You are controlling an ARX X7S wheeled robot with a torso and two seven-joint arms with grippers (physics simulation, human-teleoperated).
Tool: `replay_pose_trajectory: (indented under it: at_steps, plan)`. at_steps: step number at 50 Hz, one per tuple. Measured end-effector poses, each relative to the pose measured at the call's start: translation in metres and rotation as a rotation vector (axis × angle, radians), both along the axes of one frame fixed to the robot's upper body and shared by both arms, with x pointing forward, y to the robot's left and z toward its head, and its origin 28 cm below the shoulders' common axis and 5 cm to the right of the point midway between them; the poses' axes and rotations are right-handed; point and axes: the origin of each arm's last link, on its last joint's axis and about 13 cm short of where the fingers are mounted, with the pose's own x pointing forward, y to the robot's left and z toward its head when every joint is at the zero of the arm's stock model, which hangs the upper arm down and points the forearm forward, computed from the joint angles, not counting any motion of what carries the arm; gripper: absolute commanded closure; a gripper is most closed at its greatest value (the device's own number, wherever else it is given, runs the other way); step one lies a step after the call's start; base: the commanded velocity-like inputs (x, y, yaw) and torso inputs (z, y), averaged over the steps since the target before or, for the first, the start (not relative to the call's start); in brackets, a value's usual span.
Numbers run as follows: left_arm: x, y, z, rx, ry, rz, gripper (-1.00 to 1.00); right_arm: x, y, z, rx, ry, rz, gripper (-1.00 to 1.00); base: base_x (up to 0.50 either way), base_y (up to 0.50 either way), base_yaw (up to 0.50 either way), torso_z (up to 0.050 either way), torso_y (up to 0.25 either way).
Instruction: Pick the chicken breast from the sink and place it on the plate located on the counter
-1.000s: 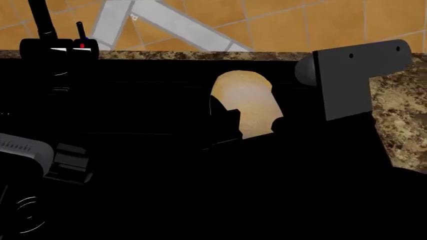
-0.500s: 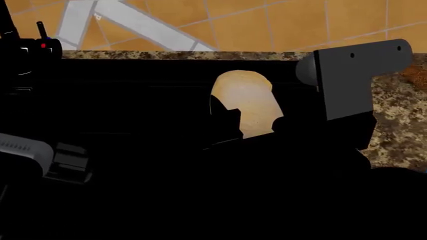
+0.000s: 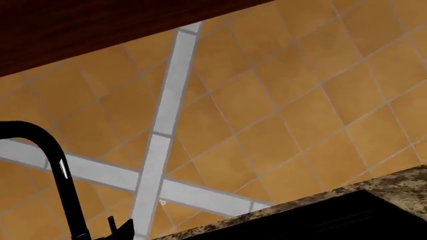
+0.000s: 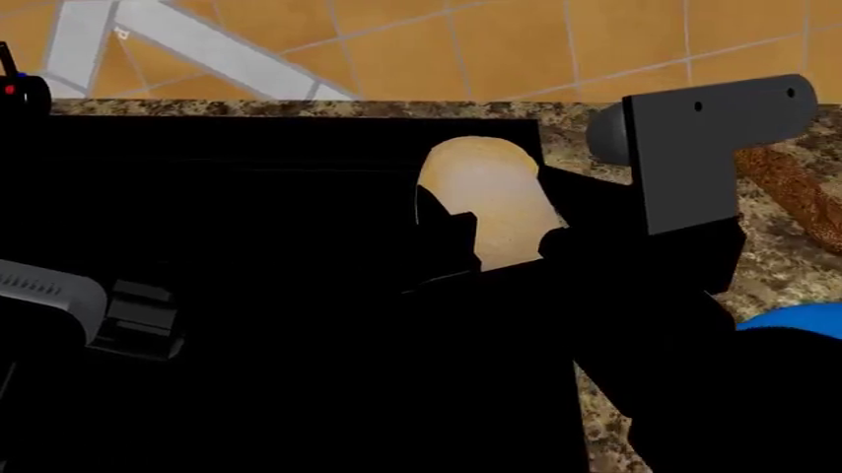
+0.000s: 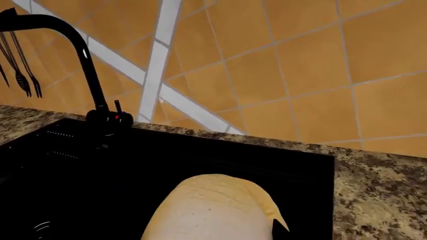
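Note:
The pale beige chicken breast [image 4: 484,197] is held between the black fingers of my right gripper [image 4: 500,241], lifted over the right end of the black sink [image 4: 263,187]. It fills the near part of the right wrist view [image 5: 213,210], above the sink basin [image 5: 167,160]. A sliver of the bright blue plate [image 4: 796,320] shows on the speckled counter [image 4: 770,266] at the right, partly hidden by my right arm. My left arm [image 4: 125,315] is low at the left over the sink; its jaws are lost against the black.
A long reddish-brown loaf [image 4: 796,192] lies on the counter behind the plate. The black faucet [image 5: 80,50] with a red dot [image 4: 11,91] stands at the sink's back left and shows in the left wrist view [image 3: 57,170]. Utensils [image 5: 20,65] hang on the orange tiled wall.
The view has shifted right: the faucet slid to the left edge, and the loaf and blue plate came into sight. The chicken breast stays held in the right gripper.

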Motion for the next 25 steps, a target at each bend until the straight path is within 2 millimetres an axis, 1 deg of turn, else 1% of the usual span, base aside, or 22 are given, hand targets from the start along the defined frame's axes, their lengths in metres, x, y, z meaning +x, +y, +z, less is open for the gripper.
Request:
replay_pose_trajectory:
  at_steps: [25]
  plan:
    - [-0.0010, 0.0007, -0.0020, -0.002, -0.001, 0.002, -1.00, -0.0008, 0.0001, 0.0010, 0.000, 0.000, 0.001, 1.00, 0.00, -0.24, 0.00, 0.000, 0.000]
